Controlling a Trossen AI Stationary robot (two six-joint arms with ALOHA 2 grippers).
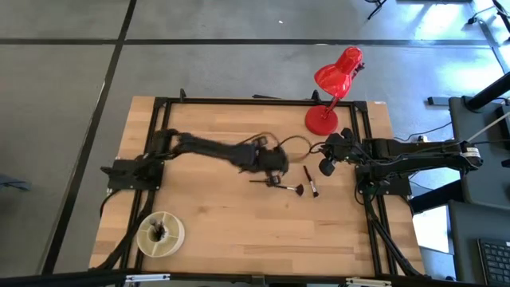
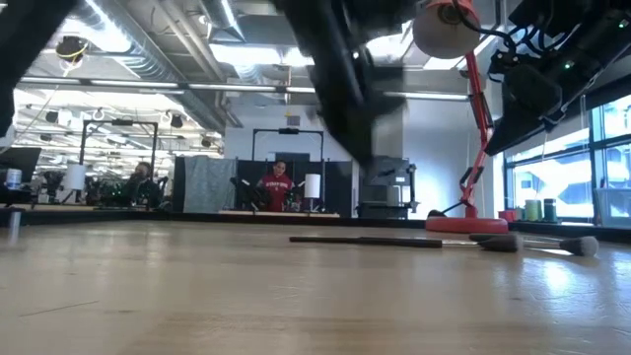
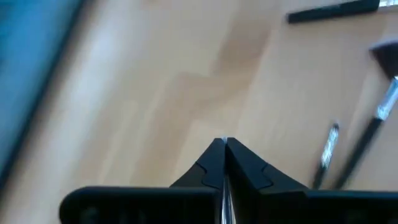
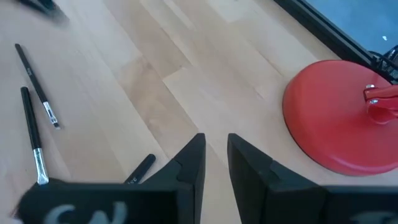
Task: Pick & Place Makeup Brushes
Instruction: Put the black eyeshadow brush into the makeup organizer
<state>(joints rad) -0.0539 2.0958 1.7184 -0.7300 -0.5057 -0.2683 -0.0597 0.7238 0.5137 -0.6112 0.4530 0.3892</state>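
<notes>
Three makeup brushes point(image 1: 291, 188) lie flat on the wood near the table's middle, thin dark sticks with silvery ferrules; the right wrist view shows brushes point(image 4: 32, 134) and the left wrist view shows brushes point(image 3: 380, 118). My left gripper point(image 1: 275, 163) hovers above the table just behind them, shut. My right gripper point(image 1: 327, 162) waits open point(image 4: 214, 149) at the right, near the lamp base, touching nothing. My left gripper is shut on nothing. It is lifted clear of the table.
A red desk lamp point(image 1: 335, 84) stands with its round base point(image 4: 336, 121) at the far right of the table, close to my right gripper. A pale round cup point(image 1: 159, 233) holding dark items sits near the left near corner. Bare wood lies between cup and brushes.
</notes>
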